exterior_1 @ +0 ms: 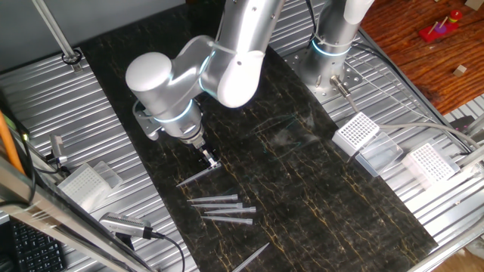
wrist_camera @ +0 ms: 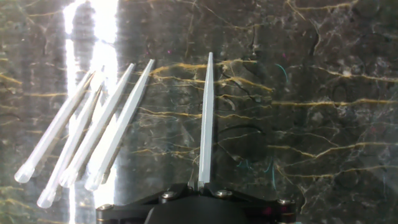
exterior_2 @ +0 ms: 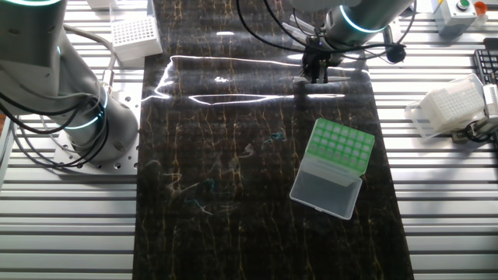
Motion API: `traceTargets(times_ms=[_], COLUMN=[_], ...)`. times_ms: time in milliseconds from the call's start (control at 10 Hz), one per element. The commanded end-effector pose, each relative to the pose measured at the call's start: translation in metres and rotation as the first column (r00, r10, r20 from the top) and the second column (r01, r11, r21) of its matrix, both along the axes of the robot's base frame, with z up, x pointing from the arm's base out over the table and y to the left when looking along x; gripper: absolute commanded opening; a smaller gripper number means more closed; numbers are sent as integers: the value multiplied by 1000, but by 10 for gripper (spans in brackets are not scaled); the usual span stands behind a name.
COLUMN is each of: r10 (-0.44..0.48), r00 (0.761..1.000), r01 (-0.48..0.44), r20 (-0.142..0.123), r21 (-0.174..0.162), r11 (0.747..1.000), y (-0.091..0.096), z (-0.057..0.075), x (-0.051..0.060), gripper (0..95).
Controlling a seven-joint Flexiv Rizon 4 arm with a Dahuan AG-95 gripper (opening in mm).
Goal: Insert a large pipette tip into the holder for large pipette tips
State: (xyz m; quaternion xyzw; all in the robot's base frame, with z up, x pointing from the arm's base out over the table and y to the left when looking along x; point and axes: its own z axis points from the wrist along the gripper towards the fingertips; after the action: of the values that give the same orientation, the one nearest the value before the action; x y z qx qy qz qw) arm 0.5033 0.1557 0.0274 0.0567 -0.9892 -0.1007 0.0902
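Lab bench: pipette tips point(wrist_camera: 106, 140), tip racks point(exterior_1: 355, 133), alu-profile table point(exterior_2: 70, 225), robot arm point(exterior_1: 227, 60).

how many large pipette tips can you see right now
6. One large pipette tip sits at the gripper; four lie bunched on the marble beside it; another lies apart near the table's front edge. Glare might hide others.

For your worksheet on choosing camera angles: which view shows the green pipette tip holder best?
The other fixed view: the green pipette tip holder lies fully visible on the dark mat, rack and open lid both clear. The first fixed view and the hand view do not show it.
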Motion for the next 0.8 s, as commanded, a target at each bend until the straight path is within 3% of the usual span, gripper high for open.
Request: traceTargets(times_ms=[100, 800], r10=[7, 16], r00=[1000, 1000], r01=[-7, -16], r20=[2, 5], r21=[2, -6], r11=[1000, 1000], y=[0, -1], z=[0, -4], x=[0, -2], gripper=[190, 190])
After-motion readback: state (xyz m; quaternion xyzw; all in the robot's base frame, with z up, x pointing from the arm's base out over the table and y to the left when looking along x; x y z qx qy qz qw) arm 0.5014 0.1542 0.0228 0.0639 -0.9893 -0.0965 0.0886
